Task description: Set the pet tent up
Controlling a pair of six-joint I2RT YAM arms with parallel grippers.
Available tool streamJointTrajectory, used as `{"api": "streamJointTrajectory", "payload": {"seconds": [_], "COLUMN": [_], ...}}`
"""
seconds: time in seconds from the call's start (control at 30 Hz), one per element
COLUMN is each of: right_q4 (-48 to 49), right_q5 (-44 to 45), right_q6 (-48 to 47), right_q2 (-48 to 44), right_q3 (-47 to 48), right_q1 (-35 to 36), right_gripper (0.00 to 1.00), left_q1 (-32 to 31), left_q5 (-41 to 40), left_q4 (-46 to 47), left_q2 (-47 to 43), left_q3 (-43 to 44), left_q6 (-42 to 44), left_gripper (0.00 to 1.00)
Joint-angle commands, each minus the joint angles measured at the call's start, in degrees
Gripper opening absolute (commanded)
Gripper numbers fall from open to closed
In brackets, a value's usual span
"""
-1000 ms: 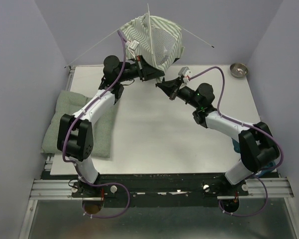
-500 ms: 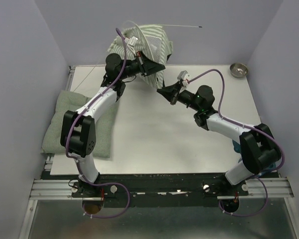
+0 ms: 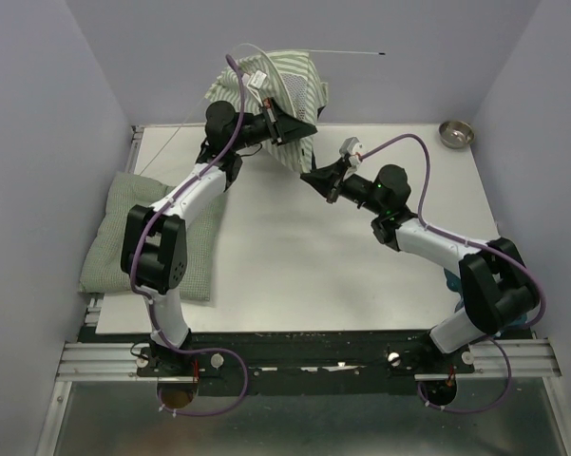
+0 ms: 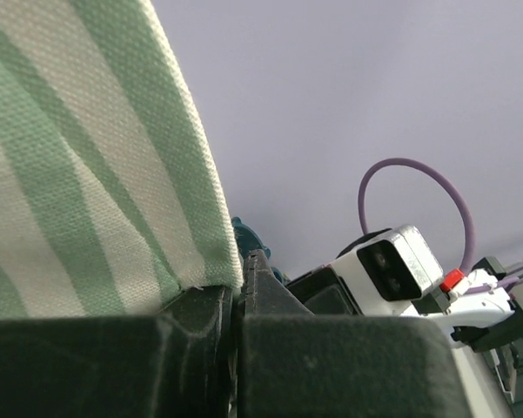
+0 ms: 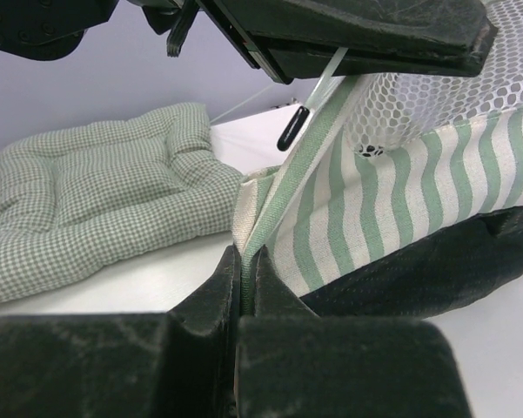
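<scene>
Two grippers: both are clenched on cloth, so neither is free to work a pole.
Left gripper (image 4: 238, 290): clamped on an edge of striped cloth, raised high over the far side of the table.
Right gripper (image 5: 242, 264): pinching the green-bound hem, lower than the left one and just to its right.
Tent: the green-and-white striped fabric pet tent (image 3: 295, 81), with a pale mesh window, hangs bunched and half collapsed above the far edge of the white table (image 3: 285, 256). It is not standing on its own.
Pole: one thin whitish flexible pole (image 3: 347, 51) juts rightward into the air, its black tip unsupported.
Cushion: a flat green checked quilted cushion (image 3: 138, 242) lies at the table's left edge, well apart from the tent.
Bowl: a small round metal bowl (image 3: 456, 133) sits at the far right corner.
Stage: likely mid-spread, with the frame not yet tensioned.
Risk, slip: each hold is a narrow pinch on thin cloth. A hard pull apart could strip the hem out and drop the tent behind the table.
Risk, pole: the loose pole may whip or slide out of its sleeve if the cloth is jerked.
Risk, collision: the grippers work close together, so a careless turn could knock one against the other.
</scene>
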Motion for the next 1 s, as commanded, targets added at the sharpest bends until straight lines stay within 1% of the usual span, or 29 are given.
{"api": "streamJointTrajectory", "payload": {"seconds": [0.0,0.2,0.43,0.97], "right_q4": [-13.3,-13.12,-12.95,-11.63], "right_q5": [-13.97,-14.49,-14.93,-14.84], "right_q6": [5.03,5.82,6.17,9.07], "right_q2": [0.04,0.39,-0.31,-0.49], "right_q3": [-4.34,-2.85,-3.02,-1.44], "right_q1": [1.72,1.46,1.37,1.46], "right_gripper": [0.01,0.01,0.01,0.01], "left_q1": [6.7,6.96,6.96,6.96], "left_q5": [-10.42,-9.53,-10.41,-10.58], "left_q4": [10.57,11.28,10.48,10.93], "left_q2": [-4.34,-6.28,-6.1,-6.19], "left_q3": [-0.49,-4.45,-5.5,-9.72], "left_q6": [0.79,2.02,4.22,5.62], "left_gripper": [0.0,0.0,0.0,0.0]}}
